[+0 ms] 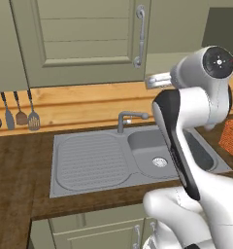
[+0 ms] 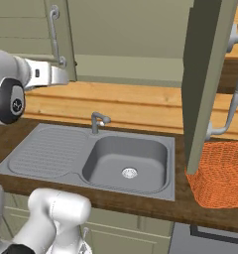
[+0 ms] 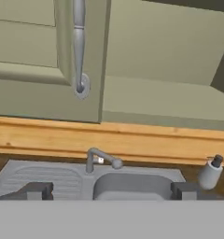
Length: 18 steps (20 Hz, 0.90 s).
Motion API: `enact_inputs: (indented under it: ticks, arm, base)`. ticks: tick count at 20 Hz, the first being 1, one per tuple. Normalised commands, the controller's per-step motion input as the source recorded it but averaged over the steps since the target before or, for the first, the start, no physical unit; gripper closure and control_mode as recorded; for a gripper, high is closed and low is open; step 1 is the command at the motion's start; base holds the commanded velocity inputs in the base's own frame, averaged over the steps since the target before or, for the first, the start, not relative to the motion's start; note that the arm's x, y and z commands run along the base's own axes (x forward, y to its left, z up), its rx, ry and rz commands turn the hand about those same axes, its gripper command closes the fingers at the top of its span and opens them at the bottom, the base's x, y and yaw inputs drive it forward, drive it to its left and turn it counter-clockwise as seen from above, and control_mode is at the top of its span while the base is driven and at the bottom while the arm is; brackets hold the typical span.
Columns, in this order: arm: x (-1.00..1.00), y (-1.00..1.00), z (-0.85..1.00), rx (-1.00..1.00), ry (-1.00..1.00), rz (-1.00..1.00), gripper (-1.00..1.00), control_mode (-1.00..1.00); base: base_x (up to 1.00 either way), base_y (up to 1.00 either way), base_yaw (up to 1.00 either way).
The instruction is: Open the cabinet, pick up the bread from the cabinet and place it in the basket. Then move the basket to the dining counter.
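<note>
Left base view: the cabinet (image 1: 84,41), sage-green and panelled, hangs above the grey sink (image 1: 133,158); four utensils (image 1: 20,116) hang at left.
Right base view: its right door (image 2: 205,79) stands swung open over one orange mesh basket (image 2: 221,173) on the counter (image 2: 136,202).
Hand view: the tool (image 3: 109,190) is spread wide, holding nothing, facing one silver handle (image 3: 79,44) and one tap (image 3: 102,159)

Glossy white rounded arm (image 1: 201,102) with black joint bands, round end caps, dark square fingers (image 3: 38,190).
</note>
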Motion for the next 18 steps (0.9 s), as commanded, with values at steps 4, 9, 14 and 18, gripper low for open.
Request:
enact_inputs:
  ticks: [4,9,14,18]
  arm:
    - [0.30,0.44,0.89,0.11,-0.01,0.02,-1.00,-1.00]
    - [0.53,0.13,0.54,0.21,0.03,0.00,-1.00,-1.00]
    - [0.86,0.00,0.10,0.19,0.00,0.00,-1.00,-1.00]
    - [0.70,0.18,0.01,0.06,0.04,0.00,-1.00,-1.00]
  base:
    - [0.00,0.00,0.00]
    - [0.00,0.00,0.00]
    - [0.00,0.00,0.00]
    - [0.00,0.00,0.00]
